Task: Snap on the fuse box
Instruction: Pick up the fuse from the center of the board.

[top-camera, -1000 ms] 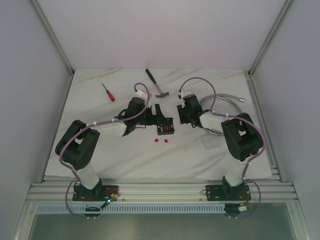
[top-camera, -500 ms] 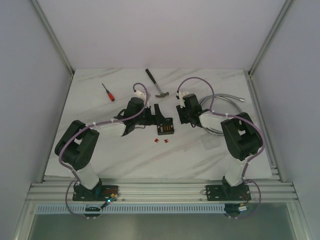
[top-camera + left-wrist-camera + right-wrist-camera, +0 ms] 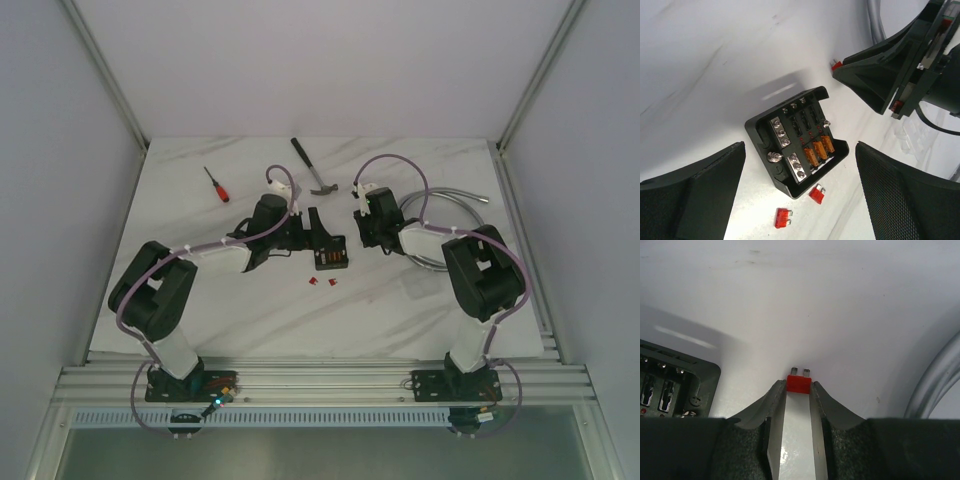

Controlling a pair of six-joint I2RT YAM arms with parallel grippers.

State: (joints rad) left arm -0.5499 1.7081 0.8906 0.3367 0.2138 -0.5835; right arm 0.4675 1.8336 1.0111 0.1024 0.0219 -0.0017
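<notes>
The left claw (image 3: 800, 150) gapes wide and holds nothing. The fuse box (image 3: 797, 142), a squarish black plastic tray with orange fuses and steel screws, lies on the glossy white counter (image 3: 710, 70) just ahead, between its textured fingers. The right claw (image 3: 799, 388) pinches a red blade fuse (image 3: 799, 384), prongs pointing outward.

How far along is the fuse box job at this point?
Done: three orange fuses sit in the open fuse box. In hand: the right gripper pinches a red fuse, prongs forward, beside the box; the left gripper hangs open over it. Remaining: the other slots look empty, two loose red fuses lie on the table, and no cover is on the box.
</notes>
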